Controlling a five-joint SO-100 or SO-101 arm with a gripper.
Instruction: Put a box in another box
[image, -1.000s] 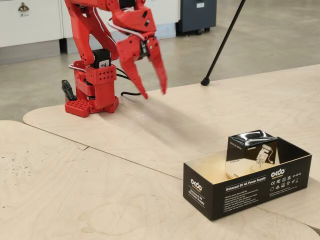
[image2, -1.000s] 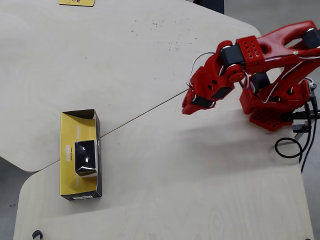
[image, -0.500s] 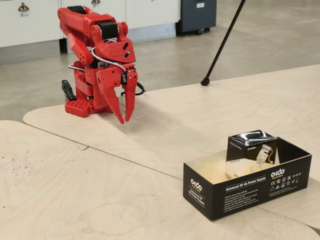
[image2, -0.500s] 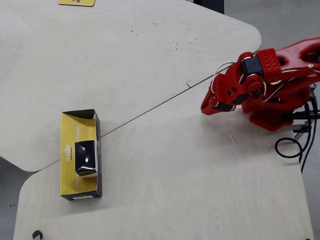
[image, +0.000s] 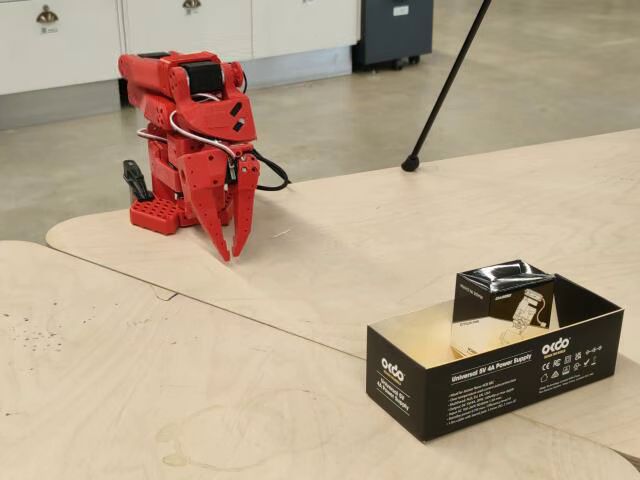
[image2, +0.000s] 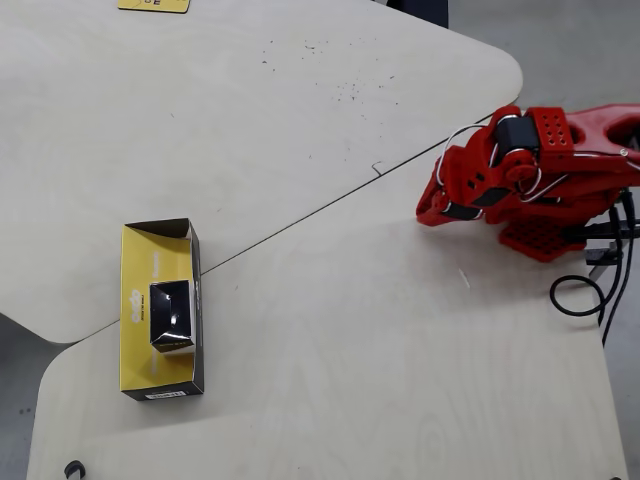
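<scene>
- two boxes matter here, and the small box (image2: 171, 314) already sits inside the long black box (image2: 196, 300), upright on its tan floor, glossy top up; by how things lie, the placing looks done
- in the overhead view the long black box stands at the left of the frame with its long axis running top to bottom; the small box rests about midway along it, toward the lower half
- in the fixed view the same pair is at the lower right, the small box (image: 503, 303) rising above the wall of the long black box (image: 480, 385) toward its right end
- the jaws (image: 236, 252) are at the upper left of the fixed view, tips pointing down near the tabletop (image: 150, 390), drawn close together with a thin gap, holding nothing
- in the overhead view the jaws are folded under the arm (image2: 520, 175) at the right edge; the boxes lie well apart from it, leftward and lower in frame
- the tabletop between arm and boxes is bare, so there is open room; the long black box sits near the tabletop's left edge, across the seam between two boards
- my judgement: no further move toward the boxes seems called for
</scene>
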